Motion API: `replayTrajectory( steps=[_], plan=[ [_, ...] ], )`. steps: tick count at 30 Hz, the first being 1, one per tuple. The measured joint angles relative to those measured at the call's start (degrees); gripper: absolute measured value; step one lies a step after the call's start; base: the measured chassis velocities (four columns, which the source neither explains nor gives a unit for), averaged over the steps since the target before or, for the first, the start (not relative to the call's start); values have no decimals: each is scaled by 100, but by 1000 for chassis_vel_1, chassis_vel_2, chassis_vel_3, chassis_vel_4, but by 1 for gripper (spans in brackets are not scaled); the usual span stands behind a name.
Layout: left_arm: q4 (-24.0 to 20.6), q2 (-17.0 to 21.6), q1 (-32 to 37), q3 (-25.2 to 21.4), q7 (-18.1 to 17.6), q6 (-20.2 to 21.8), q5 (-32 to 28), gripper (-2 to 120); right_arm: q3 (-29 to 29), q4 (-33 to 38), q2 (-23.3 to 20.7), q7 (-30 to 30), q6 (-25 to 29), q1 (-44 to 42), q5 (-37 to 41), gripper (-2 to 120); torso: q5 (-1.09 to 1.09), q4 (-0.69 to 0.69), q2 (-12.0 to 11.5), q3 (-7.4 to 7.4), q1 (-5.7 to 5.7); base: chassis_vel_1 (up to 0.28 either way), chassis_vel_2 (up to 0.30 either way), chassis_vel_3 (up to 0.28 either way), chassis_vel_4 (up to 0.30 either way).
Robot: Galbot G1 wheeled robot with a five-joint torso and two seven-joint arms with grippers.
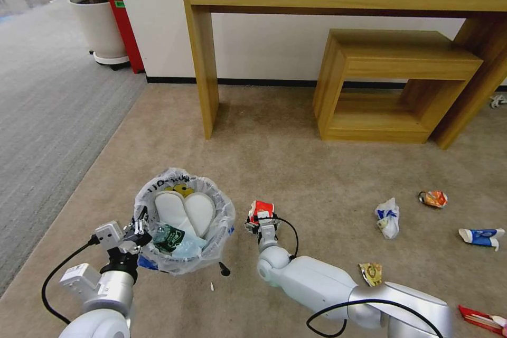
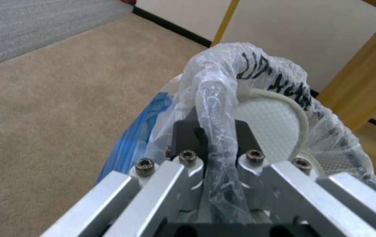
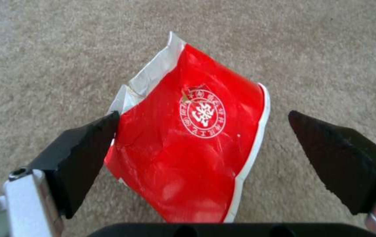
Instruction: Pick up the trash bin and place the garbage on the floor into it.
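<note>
Left gripper (image 1: 138,230) clamped on the bagged rim of the bin (image 1: 182,222), at the bin's left edge; two slippers (image 1: 185,211) inside. Right gripper (image 1: 260,222) low over the carpet (image 1: 317,169), fingers (image 3: 82,158) spread either side of the flattened red cup (image 3: 192,144). More wrappers (image 1: 388,216) lie further right.
</note>
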Motion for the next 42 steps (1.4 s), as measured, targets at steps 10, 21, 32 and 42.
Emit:
replayTrajectory(
  steps=[10,21,32,42],
  plan=[
    [145,81,-71,-173,-5,11,-67,3,-7,65,-59,-67,13,0,-96,96,-1,0,0,0,0,0,0,0,0],
    [98,144,-52,-209,-16,14,-128,3,26,-60,52,-83,25,-15,-182,95,-1,0,0,0,0,0,0,0,0],
    [82,188,-36,-98,-4,13,-142,3,99,-527,370,-114,61,-21,-192,90,-1,0,0,0,0,0,0,0,0],
    [113,196,-66,-31,1,-1,-148,3,118,-752,592,-194,129,-38,-294,78,-1,0,0,0,0,0,0,0,0]
  ],
)
